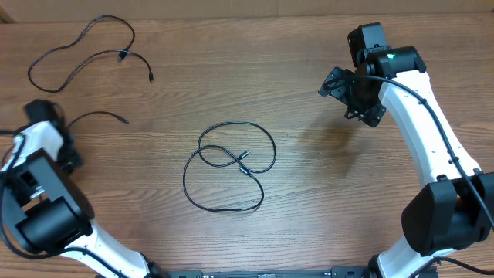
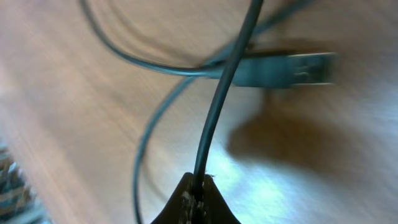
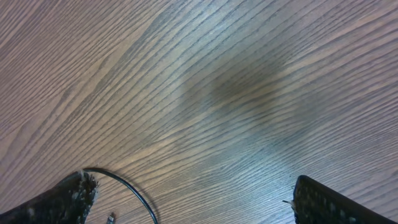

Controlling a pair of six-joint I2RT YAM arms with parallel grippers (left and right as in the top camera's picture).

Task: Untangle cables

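A: Well, the left end effector [image 2: 198, 200] is fully closed, pinching a thin black cord [image 2: 214, 112] right at its fingertips. What worries you?

B: The crossing just ahead of those tips. The cord passes over a second strand [image 2: 180, 70] that ends in a USB plug [image 2: 292, 68]. A pull from here could drag that strand along and tighten the crossing rather than free it. Whether both belong to one cable I cannot tell, because the view is blurred.

A: And the hold itself?

B: Shallow, I'd judge. So thin a cord held at the very tips may slip out under a sideways tug.

A: The right end effector [image 3: 189, 186]?

B: Wide open, holding nothing, hovering over bare wood. Only an arc of cable [image 3: 127, 186] shows beside one finger. The looped cable [image 1: 231, 166] lies between the two end effectors, crossing itself, with its plugs in the middle. Drawing on one end could cinch it. A long cable [image 1: 77, 48] lies beyond the left end effector, apart from the rest.

A: The surface?

B: A wood-grain worktop [image 1: 309, 224], smooth with a slight sheen, so cords should slide easily. That also lets them follow a pull. Of the room, only a pale strip [image 1: 231, 6] past the worktop's far edge shows.
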